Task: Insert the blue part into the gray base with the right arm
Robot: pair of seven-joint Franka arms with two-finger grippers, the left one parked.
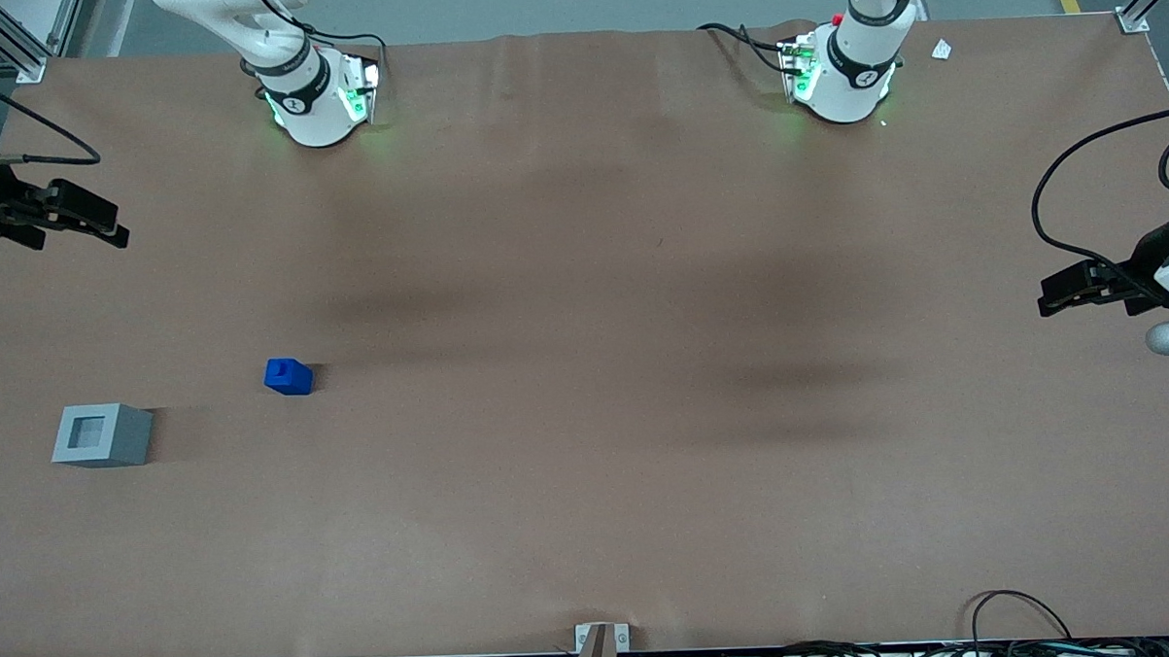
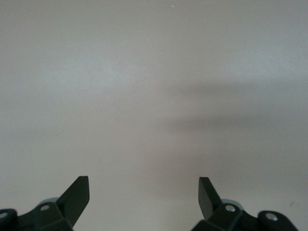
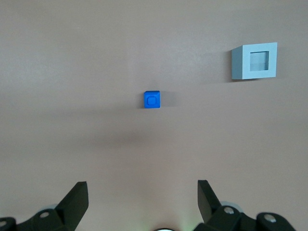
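Brown desk (image 1: 590, 484) fills my front view. The right arm (image 1: 309, 100) rises from its green-lit base out of the frame's upper edge, so its middle links are cut off. Its pincer (image 1: 105, 227) re-enters at mid-height on the frame's edge, held above the desk, fingers (image 3: 77, 197) apart and holding nothing. In the frame's lower half, the gray base (image 1: 102, 436) sits recess-up. The blue part (image 1: 288, 376) stands near it, apart and slightly farther from the camera.

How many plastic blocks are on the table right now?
2. The blue part sits apart from the gray base, which lies nearer the front camera. The open pincer hangs above both. None seem hidden.
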